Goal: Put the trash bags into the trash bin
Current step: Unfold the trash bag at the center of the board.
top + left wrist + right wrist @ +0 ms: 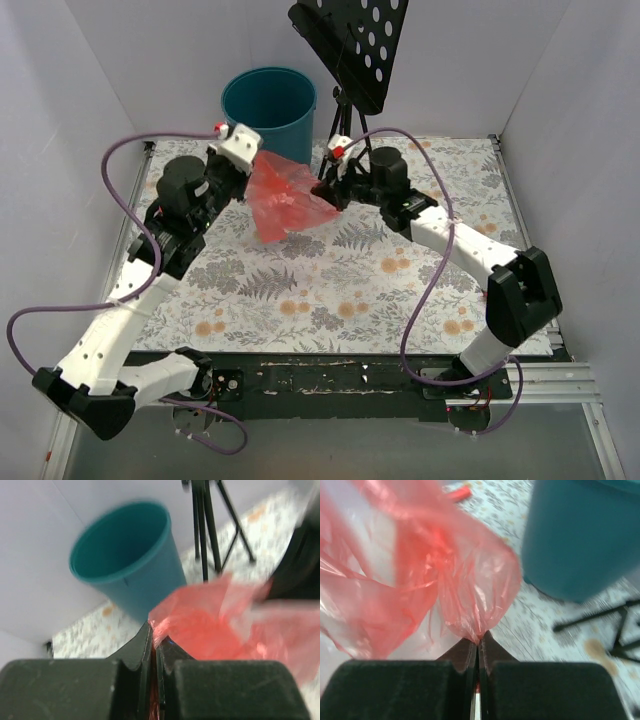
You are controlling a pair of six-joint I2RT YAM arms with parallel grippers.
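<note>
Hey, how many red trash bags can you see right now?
1. The trash bag is stretched above the table between the left gripper and the right gripper, near the trash bin. More could be hidden inside the bin.

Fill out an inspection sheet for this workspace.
Surface: floral-patterned table.
Job's things: red trash bag held between both grippers, in front of the teal trash bin, not in it.
Clutter: one small red thing beyond the bag, too blurred to name.
Grippers: left gripper shut on the bag; right gripper likewise.
Cables: purple cables loop from each arm.
Surroundings: white walls; black perforated stand to the right of the bin.
</note>
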